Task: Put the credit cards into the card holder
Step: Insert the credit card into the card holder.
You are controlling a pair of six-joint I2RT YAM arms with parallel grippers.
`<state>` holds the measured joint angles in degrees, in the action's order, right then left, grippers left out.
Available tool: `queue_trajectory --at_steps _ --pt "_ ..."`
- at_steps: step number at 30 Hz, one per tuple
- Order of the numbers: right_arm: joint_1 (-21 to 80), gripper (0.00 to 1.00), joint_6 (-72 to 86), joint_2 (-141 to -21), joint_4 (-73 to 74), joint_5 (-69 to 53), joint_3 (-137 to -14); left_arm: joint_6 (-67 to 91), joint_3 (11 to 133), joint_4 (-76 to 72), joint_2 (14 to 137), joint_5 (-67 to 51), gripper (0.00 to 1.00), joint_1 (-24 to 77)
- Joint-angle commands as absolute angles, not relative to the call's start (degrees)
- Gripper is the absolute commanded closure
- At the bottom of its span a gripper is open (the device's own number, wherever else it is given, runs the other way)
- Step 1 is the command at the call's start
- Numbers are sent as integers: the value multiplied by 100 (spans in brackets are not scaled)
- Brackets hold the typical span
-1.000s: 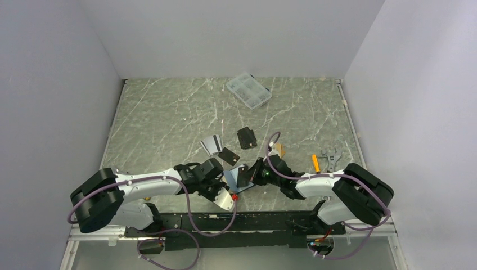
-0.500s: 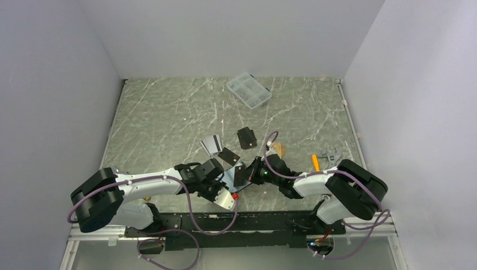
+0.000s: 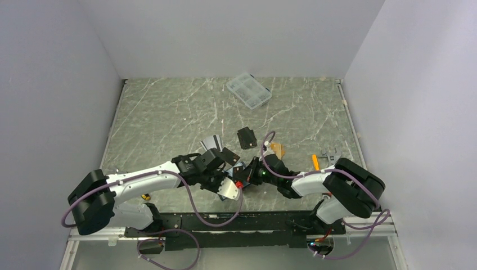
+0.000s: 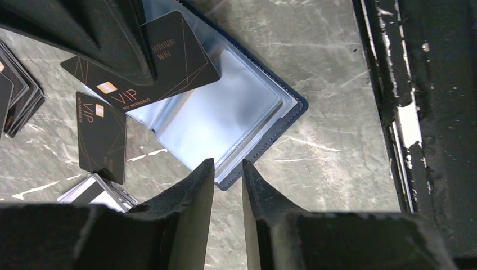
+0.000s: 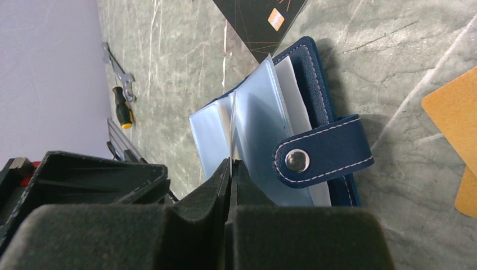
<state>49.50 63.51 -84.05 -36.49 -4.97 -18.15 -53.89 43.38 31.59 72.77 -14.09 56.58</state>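
Where both hands meet in the top view, the card holder [image 4: 236, 112] is mostly hidden. The left hand [image 4: 228, 169] has advanced to its near edge, fingers slightly spread. The right hand [image 5: 230, 163] pinches a black credit card. This card [image 4: 180, 62] overlaps the card holder; other cards [image 4: 101, 135] lie beside it on the surface [image 3: 169, 112].

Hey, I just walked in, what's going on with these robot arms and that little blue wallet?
Both arms are working at the open card holder near the front of the table. The right gripper is shut on a black card, holding it raised. The left gripper sits at the holder's edge, jaws slightly apart with nothing between them. The black card is held partly across the holder, not in a slot. The other cards lie on the table beside it.
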Motion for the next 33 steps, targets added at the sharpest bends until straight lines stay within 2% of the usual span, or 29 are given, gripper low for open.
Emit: queue_trajectory --at_steps 1,8,12,21,33 --pt "4979 100 6249 -8412 -4007 -460 -1906 -5776 4036 2688 7455 -1340 69 5620" --pt "4983 100 6220 -8469 -4045 -530 -1978 -6190 3579 1826 7542 -941 65 5616" --pt "4979 100 6245 -8559 -4138 -603 -1955 -6195 3595 1732 7539 -866 59 5616" --pt "4976 100 6268 -8601 -4178 -588 -1868 -6124 3927 2105 7560 -1051 60 5617" --pt "4962 100 6234 -8606 -4228 -658 -1886 -6708 3491 1744 7918 -922 65 5780"
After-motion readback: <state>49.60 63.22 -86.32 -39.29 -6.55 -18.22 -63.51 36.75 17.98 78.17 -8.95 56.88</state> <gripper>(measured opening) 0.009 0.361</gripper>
